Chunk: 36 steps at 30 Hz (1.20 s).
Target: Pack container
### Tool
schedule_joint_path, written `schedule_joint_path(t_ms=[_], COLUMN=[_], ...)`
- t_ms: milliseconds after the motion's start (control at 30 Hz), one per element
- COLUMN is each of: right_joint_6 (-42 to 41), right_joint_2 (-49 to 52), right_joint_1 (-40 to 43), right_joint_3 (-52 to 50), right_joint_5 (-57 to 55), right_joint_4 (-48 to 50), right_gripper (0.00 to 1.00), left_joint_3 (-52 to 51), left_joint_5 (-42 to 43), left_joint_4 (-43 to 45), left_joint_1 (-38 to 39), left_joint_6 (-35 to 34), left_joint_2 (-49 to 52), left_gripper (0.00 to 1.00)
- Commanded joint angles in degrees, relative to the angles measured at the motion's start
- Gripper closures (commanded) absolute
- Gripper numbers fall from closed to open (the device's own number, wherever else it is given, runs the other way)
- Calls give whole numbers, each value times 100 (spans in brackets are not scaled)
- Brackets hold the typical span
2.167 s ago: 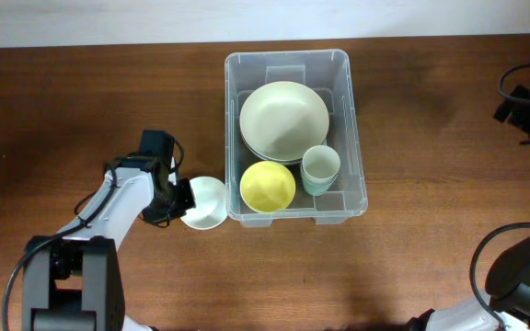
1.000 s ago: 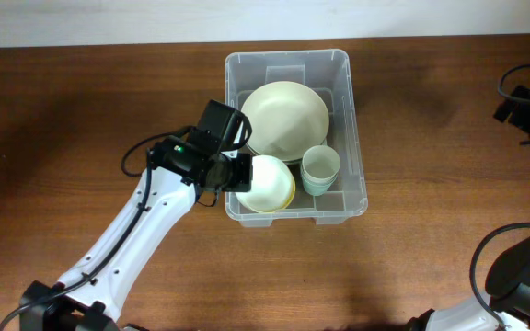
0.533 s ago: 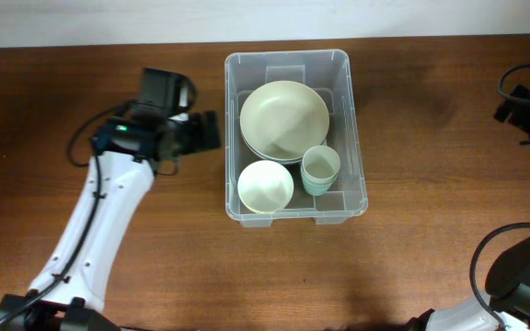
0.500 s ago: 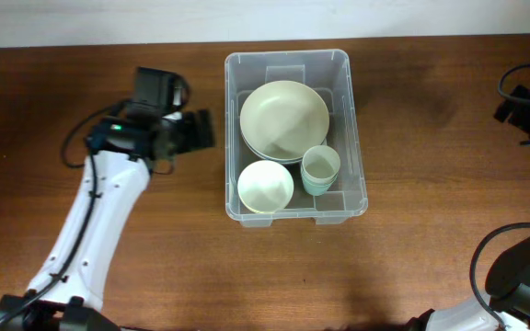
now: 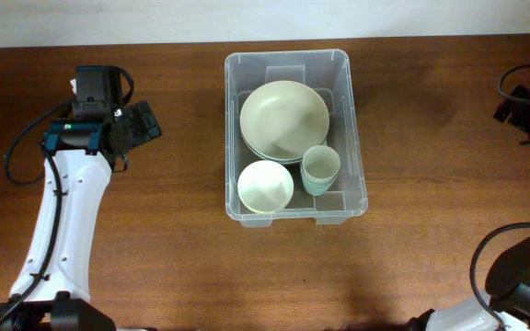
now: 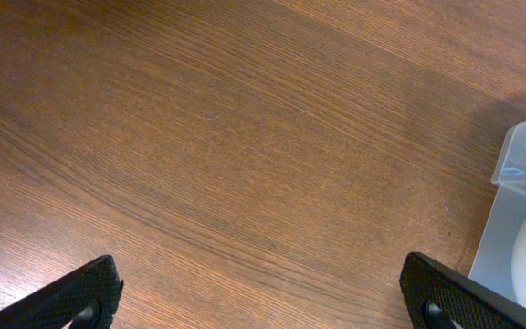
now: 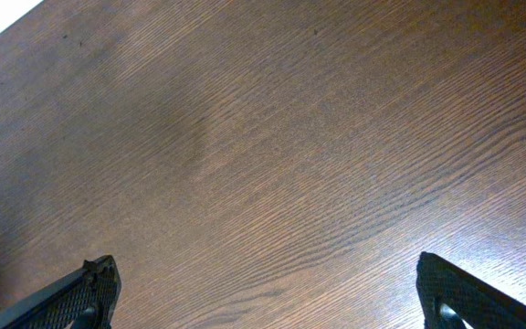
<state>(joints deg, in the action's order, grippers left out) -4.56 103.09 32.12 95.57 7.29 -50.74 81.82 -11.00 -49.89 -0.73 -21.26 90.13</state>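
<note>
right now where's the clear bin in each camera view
Overhead: the container sits at top centre of the picture.
Left wrist: only a corner of the container shows, at the right edge.
Right wrist: a pale sliver at the lower left edge may be it; cannot tell.
Shared landmark: the wood-grain table, in all three views.

Left tool [image 6: 261,297], right tool [image 7: 270,297], jaws apart.

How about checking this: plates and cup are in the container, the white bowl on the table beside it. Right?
Not the bowl: the overhead view shows the white bowl inside the container too, beside the cup and plates.
</note>
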Motion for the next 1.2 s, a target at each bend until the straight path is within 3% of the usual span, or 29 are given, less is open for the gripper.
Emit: schedule_joint_path(t_ms=[0, 867, 1167], right_joint_6=[-20, -20, -20], right_joint_2=[-136, -83, -1016], right_joint_1=[11, 0, -501], right_joint_3=[87, 87, 87], right_joint_5=[-48, -48, -48], right_joint_4=[9, 9, 9], right_gripper=[1, 1, 1], left_joint_3=[85, 85, 85], left_joint_5=[-83, -83, -83], left_joint_4=[13, 13, 13], left_joint_1=[-17, -17, -17], left_joint_6=[-15, -15, -15], left_joint_2=[11, 11, 11], left_gripper=[1, 1, 1])
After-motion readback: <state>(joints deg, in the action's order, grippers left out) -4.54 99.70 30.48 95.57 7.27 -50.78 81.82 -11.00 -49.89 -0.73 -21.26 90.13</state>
